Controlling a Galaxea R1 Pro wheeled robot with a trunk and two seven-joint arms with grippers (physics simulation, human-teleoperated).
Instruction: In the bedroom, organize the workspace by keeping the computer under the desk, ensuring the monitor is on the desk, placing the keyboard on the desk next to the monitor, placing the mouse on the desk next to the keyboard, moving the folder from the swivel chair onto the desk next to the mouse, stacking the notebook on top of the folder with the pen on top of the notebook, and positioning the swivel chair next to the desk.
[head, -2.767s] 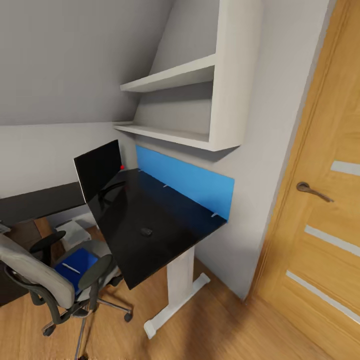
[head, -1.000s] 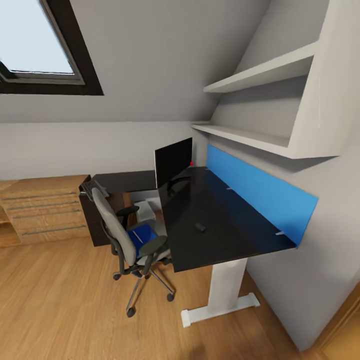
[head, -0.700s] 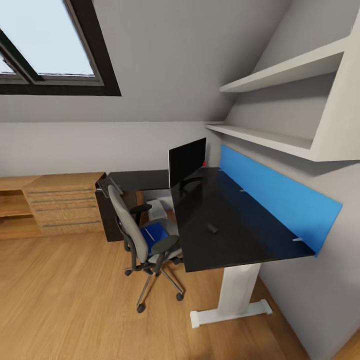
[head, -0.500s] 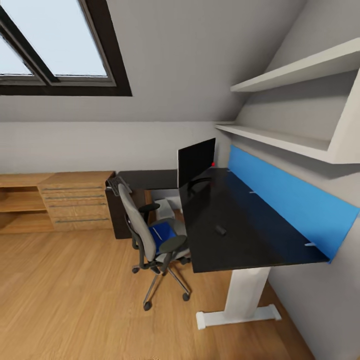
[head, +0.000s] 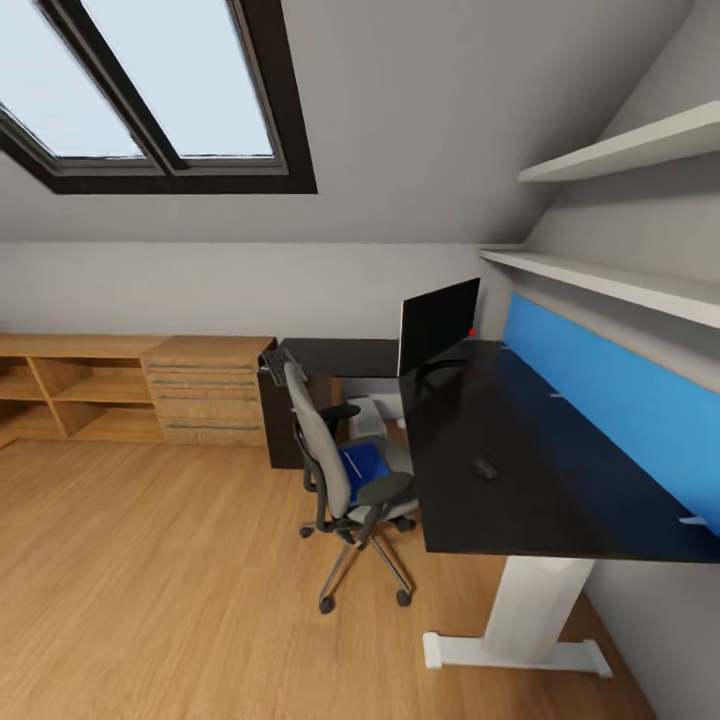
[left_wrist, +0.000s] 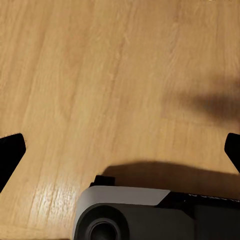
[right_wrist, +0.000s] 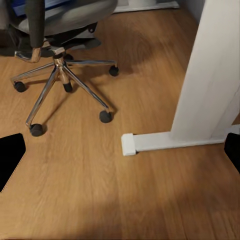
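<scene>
Blue folder (head: 366, 463) lies on the chair (head: 340, 470) seat, and something thin and pale seems to rest on it, too small to name. The chair stands just beside the counter (head: 520, 470), its back toward the room. On the counter are the mouse (head: 485, 468), near the middle, and the monitor (head: 437, 322), upright at the corner. The keyboard (head: 278, 362) sits tilted at the far end of the other wing, overhanging its edge. A pale box on the floor under the counter may be the computer (head: 368, 417); it is mostly hidden.

Risks, as I judge them: the chair rolls on casters (right_wrist: 105, 116), so a nudge from the base or an arm could push it away or tip the folder off. The keyboard could slide off if bumped. The white counter foot (right_wrist: 170, 141) juts out across the floor, and the base could catch it when closing in.

Both claws are spread wide and hold nothing: the left claw (left_wrist: 120, 150) above bare floor, the right claw (right_wrist: 120, 150) above the floor by the chair's base.

No brand, label or writing can be read anywhere.
</scene>
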